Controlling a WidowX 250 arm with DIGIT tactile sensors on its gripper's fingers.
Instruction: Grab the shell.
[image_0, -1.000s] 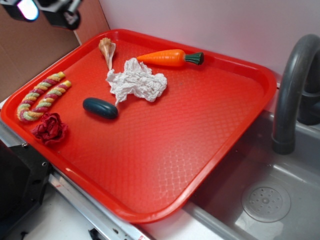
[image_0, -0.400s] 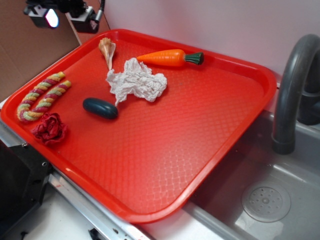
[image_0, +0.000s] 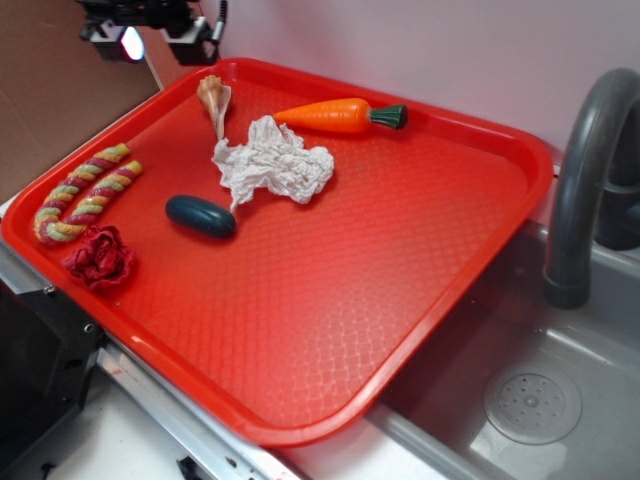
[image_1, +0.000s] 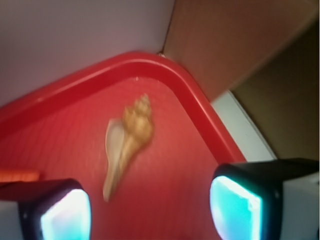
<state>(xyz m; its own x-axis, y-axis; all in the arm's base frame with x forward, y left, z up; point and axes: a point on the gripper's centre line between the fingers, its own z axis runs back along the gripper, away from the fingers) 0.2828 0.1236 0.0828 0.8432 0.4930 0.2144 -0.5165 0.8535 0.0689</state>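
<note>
The red tray (image_0: 420, 250) filled most of the exterior view, and everything else is placed against it here. Off its right edge stood a grey faucet (image_0: 585, 180) over a grey sink (image_0: 530, 400). Near the tray's far rim lay a plastic carrot (image_0: 340, 115), its green end to the right. Just in front of the carrot sat a crumpled white paper wad (image_0: 275, 160), and nearer still a dark teal oval piece (image_0: 200, 216). Along the tray's left side lay a striped rope toy (image_0: 85, 192), with a dark red crumpled scrap (image_0: 100, 257) close to the near-left rim.

The shell (image_0: 214, 102) rested flat in the tray's far-left corner, just left of the paper wad. Its long axis ran from the far rim toward the tray's middle, with the wide ribbed end at the corner and the thin tip pointing inward (in the wrist view the shell (image_1: 126, 140) appeared blurred, its tip aimed down toward the camera).

The gripper (image_0: 160, 30) hung above the tray's far-left corner, clear of the shell. Its fingers (image_1: 65, 210) stood wide apart, touching and holding nothing.
</note>
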